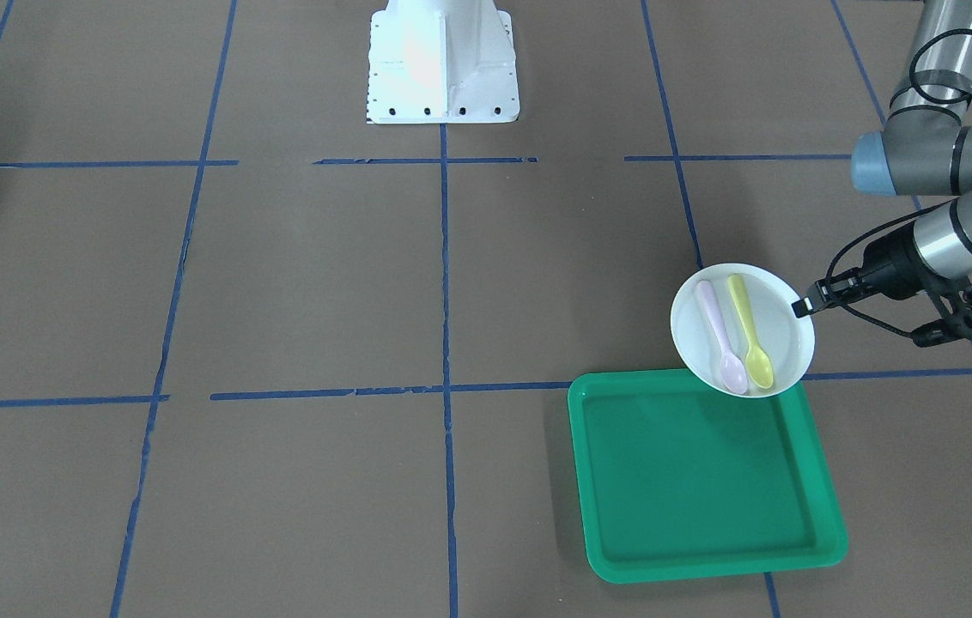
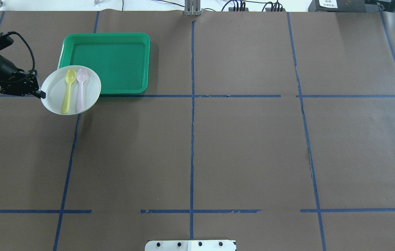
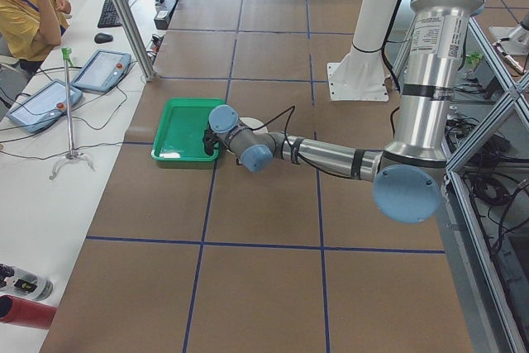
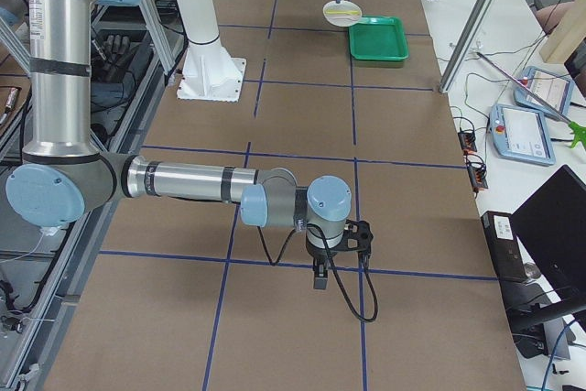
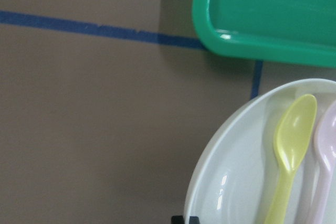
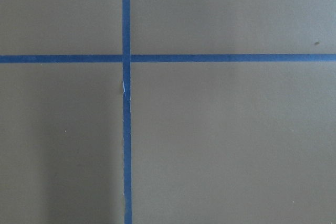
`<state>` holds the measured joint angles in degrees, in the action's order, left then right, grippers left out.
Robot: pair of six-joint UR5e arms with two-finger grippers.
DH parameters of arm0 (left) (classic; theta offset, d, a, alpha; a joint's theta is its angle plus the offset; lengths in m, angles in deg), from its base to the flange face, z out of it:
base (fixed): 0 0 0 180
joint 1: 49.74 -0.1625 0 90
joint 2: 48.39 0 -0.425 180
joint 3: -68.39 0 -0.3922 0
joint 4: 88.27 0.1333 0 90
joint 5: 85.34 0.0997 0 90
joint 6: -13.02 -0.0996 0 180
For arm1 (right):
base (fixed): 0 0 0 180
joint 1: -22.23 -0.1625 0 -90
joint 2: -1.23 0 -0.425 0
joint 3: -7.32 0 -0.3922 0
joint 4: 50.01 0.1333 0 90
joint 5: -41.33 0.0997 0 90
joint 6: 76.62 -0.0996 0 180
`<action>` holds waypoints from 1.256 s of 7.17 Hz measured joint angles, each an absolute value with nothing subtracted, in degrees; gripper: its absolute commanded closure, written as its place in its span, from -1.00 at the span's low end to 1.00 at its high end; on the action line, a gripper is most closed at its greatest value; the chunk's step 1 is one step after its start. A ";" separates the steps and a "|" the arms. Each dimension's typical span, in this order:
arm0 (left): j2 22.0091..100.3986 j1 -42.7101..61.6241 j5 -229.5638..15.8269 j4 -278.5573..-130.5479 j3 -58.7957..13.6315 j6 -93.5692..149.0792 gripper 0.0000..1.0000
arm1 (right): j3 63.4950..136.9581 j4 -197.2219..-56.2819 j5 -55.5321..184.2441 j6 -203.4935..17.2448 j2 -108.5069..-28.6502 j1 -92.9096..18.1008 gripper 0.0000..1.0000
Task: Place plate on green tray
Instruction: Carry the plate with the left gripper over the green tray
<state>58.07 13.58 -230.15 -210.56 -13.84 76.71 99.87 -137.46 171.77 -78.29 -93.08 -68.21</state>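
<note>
Far left in the overhead view: left gripper [image 2: 40,94] pinched narrow on the outer rim of the small round white plastic plate [image 2: 53,91]. Gripped at the edge, probably to keep the dish level and its load undisturbed. Lying inside, side by side with bowls toward the tray: a yellow plastic spoon [image 2: 67,91] and a pale pink plastic spoon [image 2: 80,90].

Seemingly held clear of the brown paper-covered table [image 2: 218,146], going by the soft shadow beneath it in the left wrist view, though not certain from these angles. Overlapping only the near left corner of the large flat rectangular green plastic tray [image 2: 117,59], and otherwise out over bare table, so not yet delivered. Needing a carry toward the robot's right and farther from its base to sit over the tray floor before lowering.

Well apart on the robot's right, seen only from the right-end camera: right gripper [image 4: 318,279], pointed down at the table, away from the plate and tray. Impossible to tell whether wide or narrow.
</note>
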 measured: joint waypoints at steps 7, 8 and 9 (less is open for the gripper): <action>74.91 13.37 -223.09 -225.50 11.14 91.58 1.00 | 99.87 -137.46 171.76 -78.29 -93.08 -68.21 -1.00; 76.25 12.70 -221.96 -227.53 13.44 92.61 1.00 | 99.87 -137.46 171.76 -78.29 -93.08 -68.21 -1.00; 76.77 11.65 -221.21 -229.01 14.57 93.00 1.00 | 99.87 -137.46 171.76 -78.29 -93.08 -68.21 -1.00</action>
<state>76.77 11.65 -221.21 -229.01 14.57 93.00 99.87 -137.46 171.76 -78.29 -93.08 -68.21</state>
